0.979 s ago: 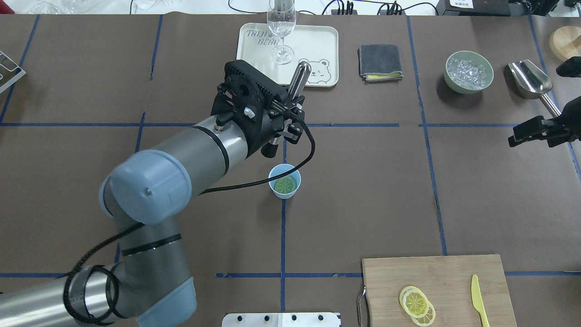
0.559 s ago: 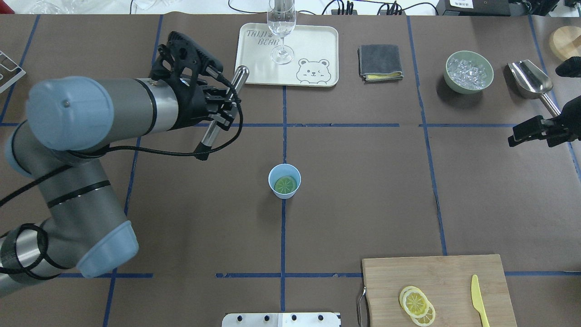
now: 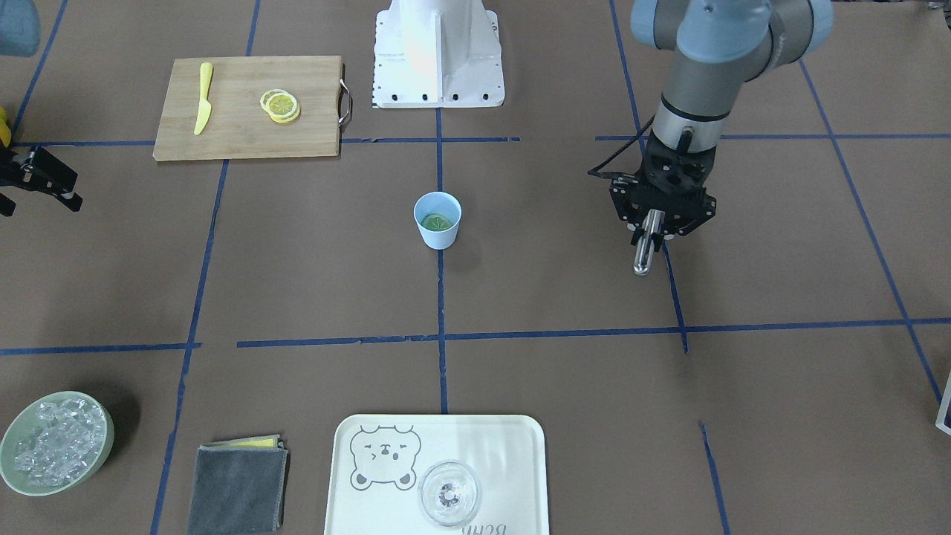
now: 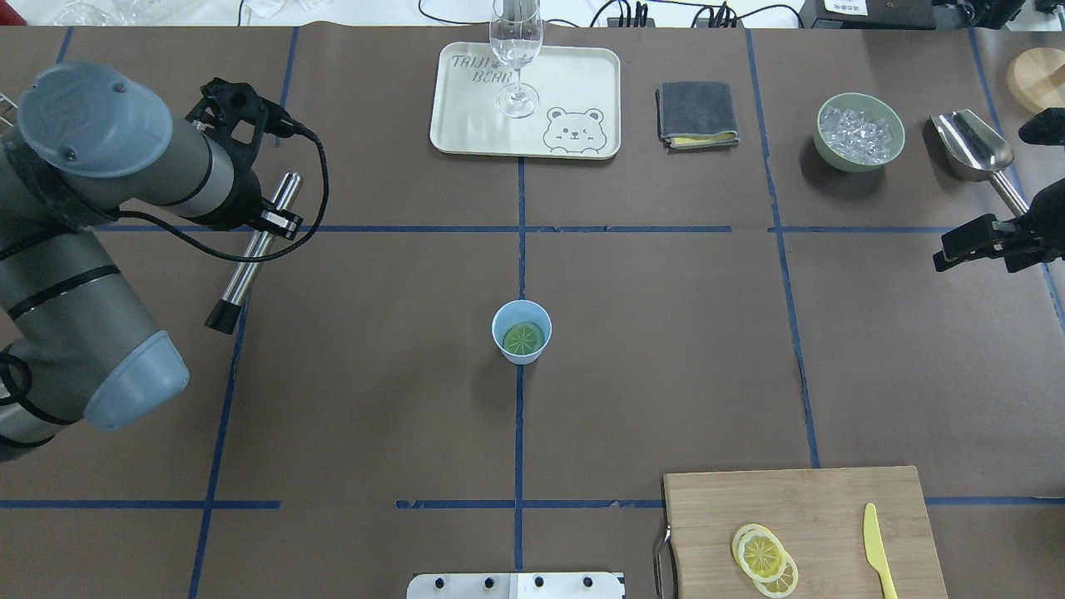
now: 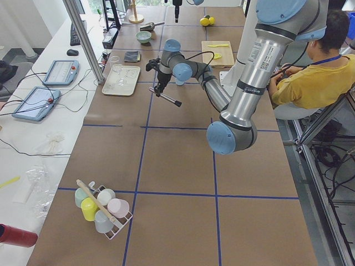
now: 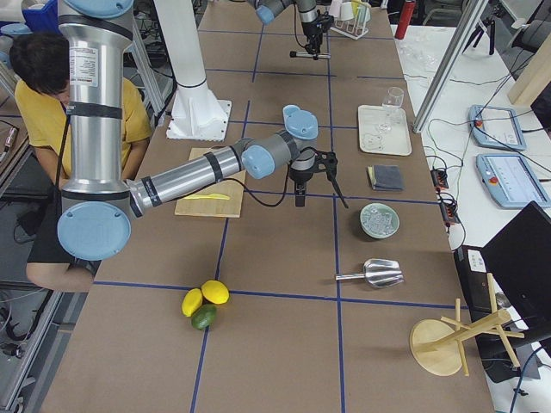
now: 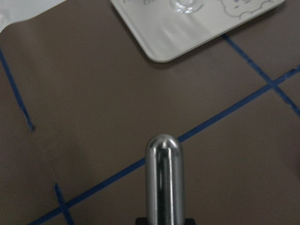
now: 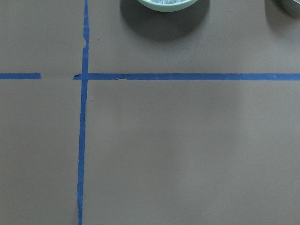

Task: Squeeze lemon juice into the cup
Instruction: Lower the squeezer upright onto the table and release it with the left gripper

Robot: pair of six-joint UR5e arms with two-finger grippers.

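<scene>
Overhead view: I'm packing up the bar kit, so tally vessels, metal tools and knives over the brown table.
Vessels: 3 (light-blue cup, wine glass, bowl of ice)
Metal tools: 2 (steel muddler, scoop)
Knives: 1 (yellow knife)
Total: 6

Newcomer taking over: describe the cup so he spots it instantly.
On the brown table, find the centre blue tape line. The small light-blue plastic cup stands alone on it, mid-table, a lemon slice inside. Unlike the stemmed clear glass on the tray or the pale-green ice bowl, it is opaque blue.
</scene>
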